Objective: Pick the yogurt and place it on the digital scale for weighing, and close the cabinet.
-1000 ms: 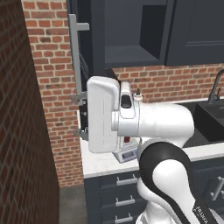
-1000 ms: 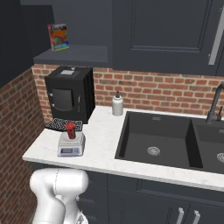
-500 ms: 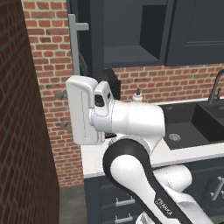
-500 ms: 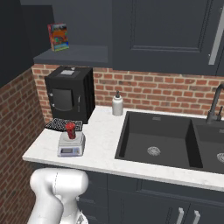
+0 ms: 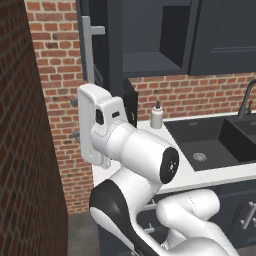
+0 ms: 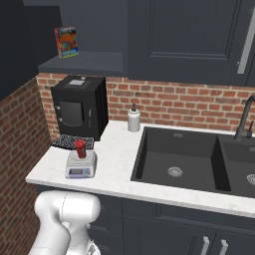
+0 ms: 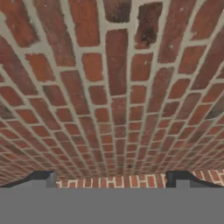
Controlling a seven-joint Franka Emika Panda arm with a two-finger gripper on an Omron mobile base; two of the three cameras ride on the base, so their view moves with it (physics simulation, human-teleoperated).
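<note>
I see the yogurt [image 6: 80, 148] standing upright on the round plate of the digital scale [image 6: 80, 165], which sits near the front left corner of the white surface [image 6: 117, 172]. Just behind the scale lies a black ribbed mat [image 6: 72, 142], and behind that stands the black box appliance [image 6: 79, 106] against the brick back wall. A white pump bottle [image 6: 133, 119] stands to the right of the appliance, close to the far left corner of the dark sink [image 6: 177, 160]. From scale to sink edge the surface lies open.

The cabinet [image 5: 102, 55] door hangs open, swung out toward me at the left end of the surface, its long silver bar handle [image 5: 89, 50] running vertically above my arm. Inside, on the shelf, I see a small colourful box [image 6: 66, 42]. The brick side wall [image 5: 30, 145] closes in tightly on the left, so room there is narrow.

My arm is folded up from the lower right of the left view, its wrist turned left so that the hand [image 7: 112, 180] faces brick at close range, at a height below the door handle. Its two fingertips [image 7: 40, 178] stand wide apart with nothing between them; only brick shows in the gap. I cannot tell how near the fingertips are to the bricks.
</note>
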